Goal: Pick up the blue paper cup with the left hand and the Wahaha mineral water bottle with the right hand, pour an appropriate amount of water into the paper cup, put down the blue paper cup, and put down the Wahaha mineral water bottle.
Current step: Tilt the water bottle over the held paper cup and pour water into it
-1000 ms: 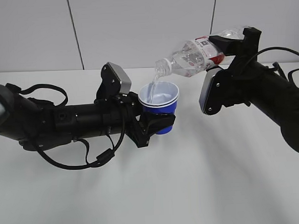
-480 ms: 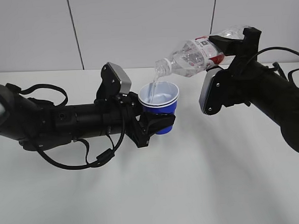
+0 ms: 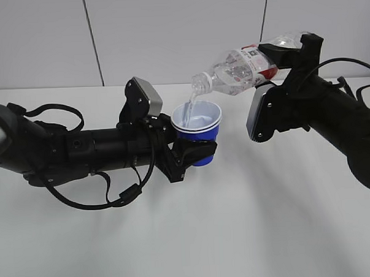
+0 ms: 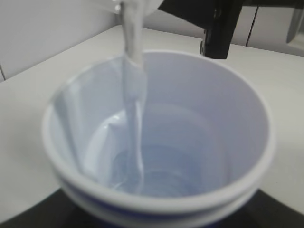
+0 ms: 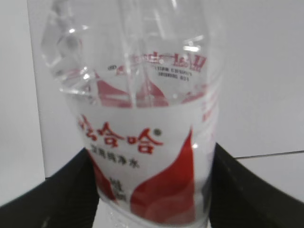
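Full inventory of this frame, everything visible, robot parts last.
blue paper cup: 1, blue outside, white inside, held above the table at centre.
Wahaha mineral water bottle: 1, clear with red-and-white label, tilted neck-down over the cup.
water: 1 stream, clear, falling from the bottle mouth into the cup.
table: 1, white, under both arms.
wall: grey panels, behind.
left hand: 1, black, jaws shut on the cup.
right hand: 1, black, jaws shut on the bottle.

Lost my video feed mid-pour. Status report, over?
Left end effector shut on blue paper cup, held off table. Right end effector shut on tilted Wahaha bottle; water streaming into cup. Nothing in the way.
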